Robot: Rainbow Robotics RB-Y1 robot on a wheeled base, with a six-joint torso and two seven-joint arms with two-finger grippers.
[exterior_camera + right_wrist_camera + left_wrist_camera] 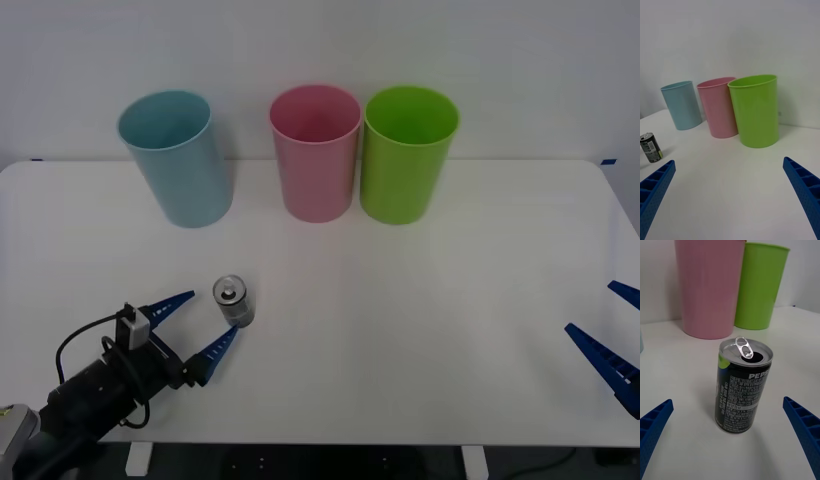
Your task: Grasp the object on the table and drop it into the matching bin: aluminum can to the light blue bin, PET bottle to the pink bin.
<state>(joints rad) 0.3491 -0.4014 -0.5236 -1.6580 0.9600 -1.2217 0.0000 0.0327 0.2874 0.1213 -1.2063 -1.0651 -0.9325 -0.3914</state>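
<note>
A small aluminum can point(234, 301) with dark printed sides and a shiny pull-tab top stands upright on the white table point(400, 330), front left. The left wrist view shows the can point(742, 388) close up, and it also stands far off in the right wrist view point(650, 147). My left gripper point(196, 322) is open just short of the can, one blue finger on each side of its near face, not touching. The light blue bin point(178, 157) stands at the back left, the pink bin point(316, 150) beside it. My right gripper point(612, 335) rests open at the table's right edge.
A lime green bin point(408, 152) stands right of the pink one, almost touching it. The three bins form a row along the back edge against a white wall. Bare tabletop stretches between the can and the bins and across the middle.
</note>
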